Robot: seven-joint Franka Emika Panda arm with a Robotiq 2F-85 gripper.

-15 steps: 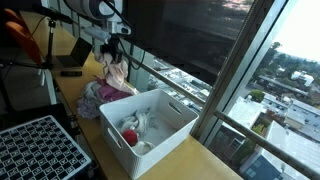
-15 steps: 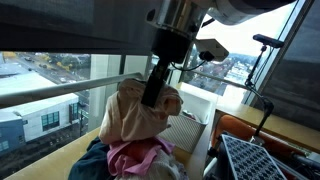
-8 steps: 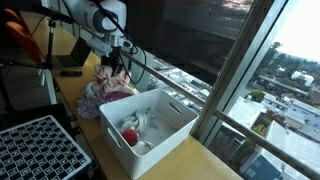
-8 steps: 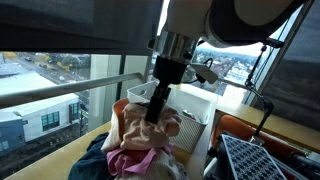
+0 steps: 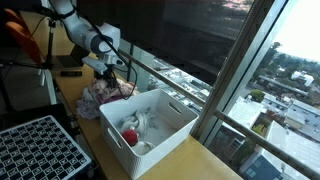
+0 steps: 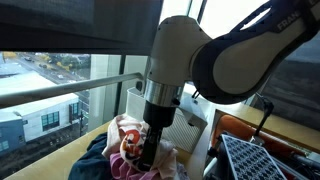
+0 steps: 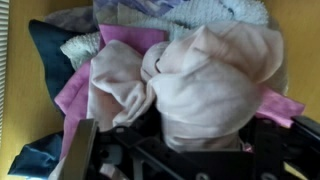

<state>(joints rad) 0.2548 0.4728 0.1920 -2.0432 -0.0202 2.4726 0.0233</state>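
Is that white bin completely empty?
No, in an exterior view a red item and some pale cloth lie inside the white bin.

One white bin (image 5: pixel 168 140), one clothes heap (image 5: pixel 100 96), one black grid board (image 5: pixel 40 150), one red item (image 5: pixel 130 137).

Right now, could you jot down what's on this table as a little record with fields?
Gripper: open, jaws wide, low on the clothes pile
Beneath it: pale pink garment, bunched between the jaws
Pile: pink, dark blue and white pieces
Beside pile: white bin with a red item inside
Setting: wooden table by a window
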